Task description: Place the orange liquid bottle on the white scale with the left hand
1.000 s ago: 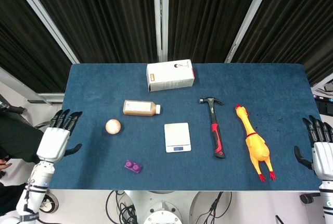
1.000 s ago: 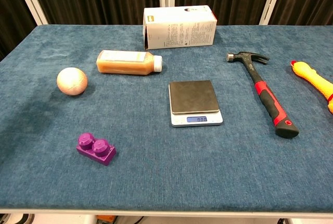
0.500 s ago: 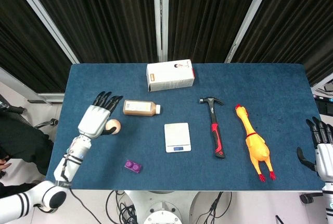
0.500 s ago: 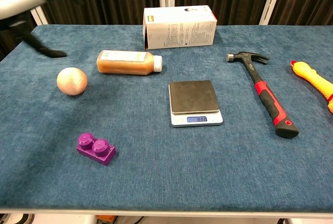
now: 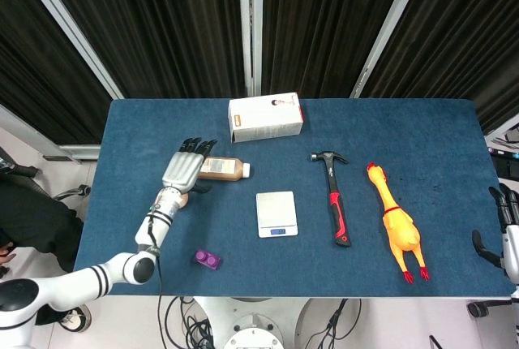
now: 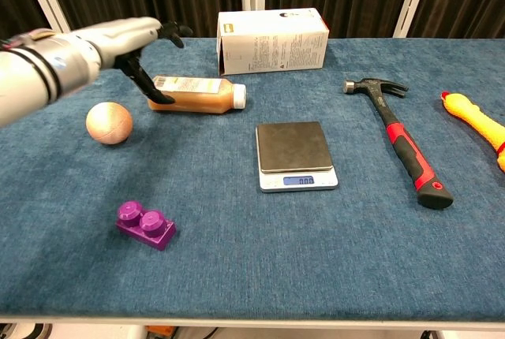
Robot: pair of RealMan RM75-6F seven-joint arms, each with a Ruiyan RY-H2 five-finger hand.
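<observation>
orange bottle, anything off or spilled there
No spill shows. The orange liquid bottle lies on its side, white cap toward the white scale, cap on. The left hand hovers at its base end, fingers spread, no grip visible.

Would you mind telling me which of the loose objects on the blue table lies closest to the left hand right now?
The orange liquid bottle, lying on its side. The left hand hovers at its base end, while the peach ball and purple brick sit nearer the table's front edge.

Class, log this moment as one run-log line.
left hand: open, at base of orange liquid bottle | bottle: lying on table, not gripped | white scale: bare | right hand: idle
</observation>
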